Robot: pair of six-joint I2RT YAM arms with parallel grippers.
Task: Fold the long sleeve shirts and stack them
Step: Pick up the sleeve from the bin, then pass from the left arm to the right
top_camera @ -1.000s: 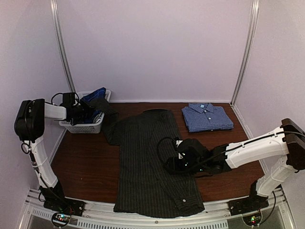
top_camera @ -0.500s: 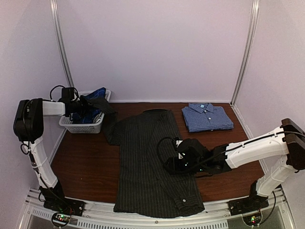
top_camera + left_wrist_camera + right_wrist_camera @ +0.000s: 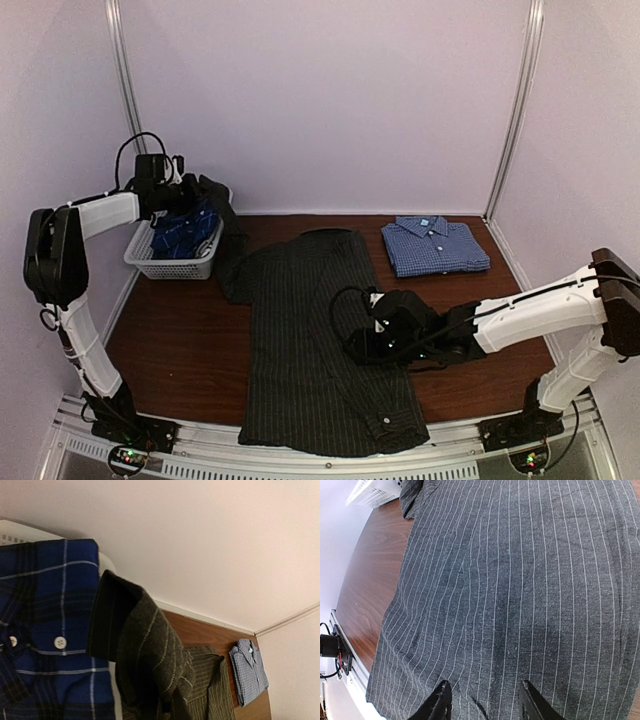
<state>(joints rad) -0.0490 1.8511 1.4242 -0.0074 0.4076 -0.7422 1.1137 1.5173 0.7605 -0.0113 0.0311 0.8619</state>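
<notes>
Because the left jaws are clenched on the cuff (image 3: 120, 610) of the pinstriped shirt (image 3: 300, 340), lifted above the basket (image 3: 172, 265) at upper left, swing that sleeve slowly inward over the body spread centre-frame on the desk (image 3: 180, 350); the right jaws, parted above it, could pin the cloth.

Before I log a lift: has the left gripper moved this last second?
Yes: the left gripper went up the view, from the basket's middle to its far rim.

The spread shirt (image 3: 310, 340) lies in the middle, one sleeve (image 3: 222, 208) raised over the basket (image 3: 175, 266) at far left. A third shirt (image 3: 180, 230) sits in it; the folded shirt (image 3: 435, 246) lies far right.
</notes>
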